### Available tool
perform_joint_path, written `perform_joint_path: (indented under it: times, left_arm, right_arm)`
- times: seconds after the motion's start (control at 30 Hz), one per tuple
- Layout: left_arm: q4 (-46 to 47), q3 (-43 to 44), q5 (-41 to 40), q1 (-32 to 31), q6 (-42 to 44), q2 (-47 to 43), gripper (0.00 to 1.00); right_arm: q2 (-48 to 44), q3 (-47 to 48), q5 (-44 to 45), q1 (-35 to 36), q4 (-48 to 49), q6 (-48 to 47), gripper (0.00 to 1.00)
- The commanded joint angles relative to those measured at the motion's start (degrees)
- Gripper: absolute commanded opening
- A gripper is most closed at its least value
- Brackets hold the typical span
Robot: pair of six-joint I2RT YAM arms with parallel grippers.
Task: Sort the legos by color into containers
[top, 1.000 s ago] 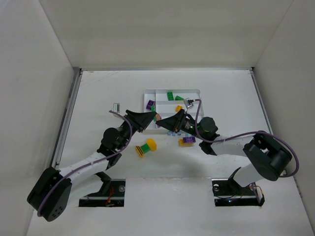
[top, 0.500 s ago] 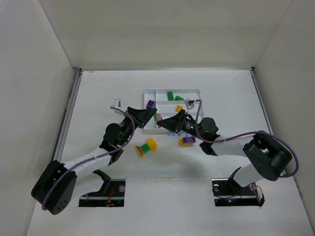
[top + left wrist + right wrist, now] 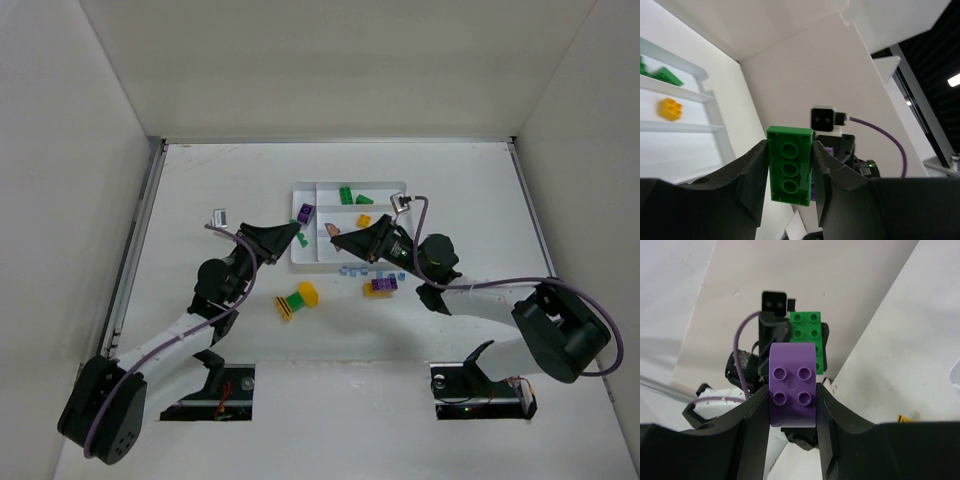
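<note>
Left gripper (image 3: 789, 150) clamps one green lego (image 3: 789, 172) (right gripper (image 3: 792, 395), one purple lego (image 3: 792, 382)).

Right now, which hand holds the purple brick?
The right hand holds the purple brick; the left hand grips a green brick instead.

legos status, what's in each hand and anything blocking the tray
Left hand shut on green lego. Right hand shut on purple lego. Both at the tray's left end, tips facing, close quarters.
</note>
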Motion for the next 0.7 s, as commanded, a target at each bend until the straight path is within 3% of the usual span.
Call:
perform_joint_path:
  times: [0.0, 0.17, 0.4, 0.67]
  left_arm:
    - [-3.33, -2.48, 0.71, 4.23, 2.26, -5.28, 0.18]
    - [-12.21, -2.48, 1.94, 8.11, 5.06, -13.19, 0.19]
    - [-21.28, -0.72, 0.8, 8.11, 10.25, -17.43, 0.2]
    - [-21.81, -1.43, 0.97, 8.73, 10.78, -16.37, 0.21]
  right_arm:
    - [-1.81, 0.03, 0.21, -1.17, -2.21, -2.95, 0.37]
    - [2.58, 5.9, 6.09, -0.82, -18.89, -11.03, 0.36]
    - [11.45, 25.23, 20.41, 6.03, -48.6, -24.04, 0.37]
    - [23.14, 41.94, 28.69, 7.44, -63.57, -28.19, 0.4]
